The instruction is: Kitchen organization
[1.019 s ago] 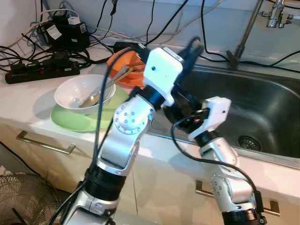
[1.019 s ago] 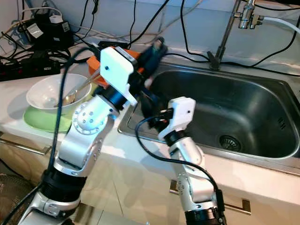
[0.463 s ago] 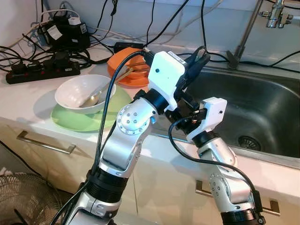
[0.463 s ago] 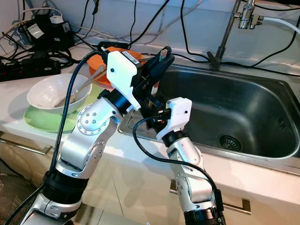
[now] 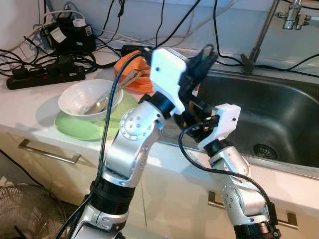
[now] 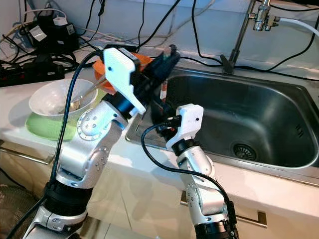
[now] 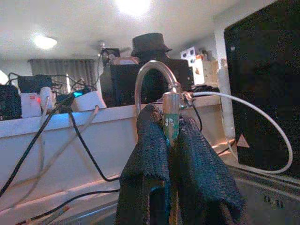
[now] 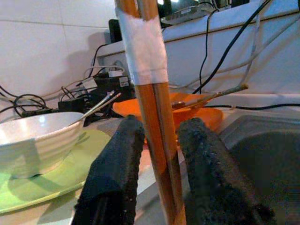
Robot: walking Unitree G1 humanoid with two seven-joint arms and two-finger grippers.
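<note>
Left eye view. The left gripper [image 5: 202,57] is raised over the counter's edge at the near-left corner of the steel sink [image 5: 279,117], its black fingers pointing up and toward the faucet [image 5: 294,12]. Below it, the right gripper [image 5: 192,122] sits at the sink rim, tucked under the left forearm. On the counter to the left stand a white bowl [image 5: 89,97] with a spoon [image 5: 99,104] in it, resting on a green plate [image 5: 75,127], and behind them an orange plate [image 5: 137,79]. A power strip [image 5: 42,77] and cables lie farther back.

Right eye view. A slim stick with a reddish band [image 6: 163,92] hangs between the two grippers — its top at the left fingers, its lower part toward the right ones.

Left wrist view. The left fingers [image 7: 145,154] are closed on a thin stick [image 7: 171,126] that rises between them, its long axis running along the fingers.

Right wrist view. A pair of taped wooden chopsticks [image 8: 152,103] stands upright in the gap between the right fingers [image 8: 115,173], which flank it closely; whether they actually pinch it cannot be told. The bowl and both plates lie beyond.

Judgement: the chopsticks are shared between the arms above the sink corner — a handover looks under way, and both grippers are equally near.
</note>
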